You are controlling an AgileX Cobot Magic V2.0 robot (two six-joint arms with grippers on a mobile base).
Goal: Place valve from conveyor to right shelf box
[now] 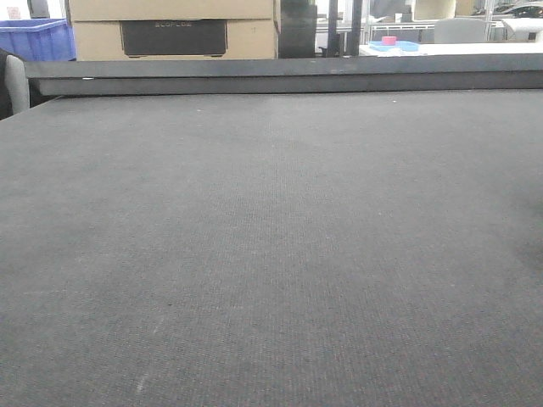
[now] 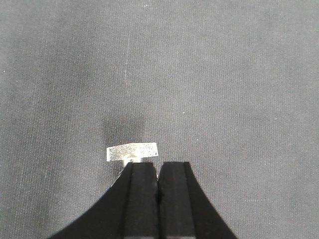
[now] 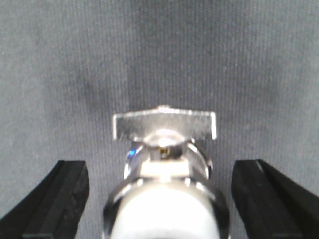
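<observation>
On the conveyor [image 3: 259, 55], valve [image 3: 167, 199] sits betw. wide-open right claw [image 3: 159, 167]: metal, prob. heavy, stiff, slick; grab round body, not thin T-handle [image 3: 164, 124]. Left claw [image 2: 158, 167] closed, empty.

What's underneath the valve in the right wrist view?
Only the dark grey woven conveyor belt shows beneath the valve. Its body hides whatever lies directly under it, including any contact.

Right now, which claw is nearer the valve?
Right. The right claw is open with the valve between its fingers; the left claw is shut, valve just beyond its tips.
</observation>
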